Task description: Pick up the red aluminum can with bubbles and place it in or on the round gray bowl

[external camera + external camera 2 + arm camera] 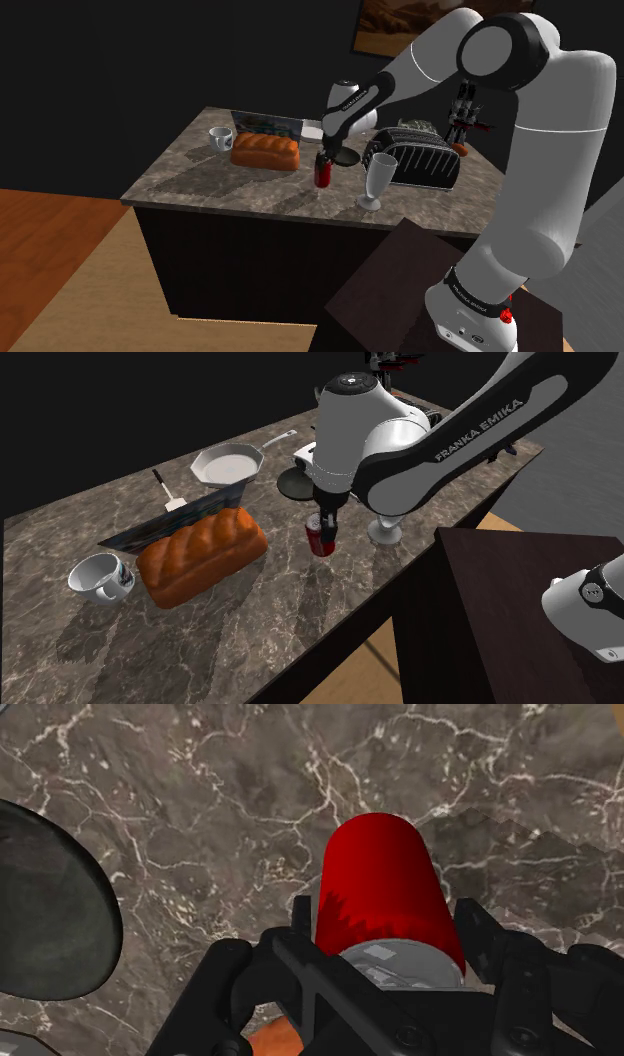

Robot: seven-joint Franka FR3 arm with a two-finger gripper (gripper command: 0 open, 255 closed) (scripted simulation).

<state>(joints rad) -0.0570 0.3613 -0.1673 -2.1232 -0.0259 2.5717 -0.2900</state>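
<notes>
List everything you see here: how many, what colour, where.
veined marble counter: one, gray-brown, under everything
red cylindrical can with a silver lid: one, red, on the counter near its edge
round gray bowl: one, dark gray, beside the can
white handled mug: one, white, at one end of the counter
orange-brown bread loaf: one, orange-brown, between mug and can
dark flat board: one, dark, alongside the loaf
white frying pan: one, white, beside the bowl
dark slotted toaster: one, black and silver, at the counter's other end
clear stemmed glass: one, clear, next to the toaster
white Franka arm: one, white with dark joints, over the counter
black two-finger end effector: one, black, shut on the can
</notes>
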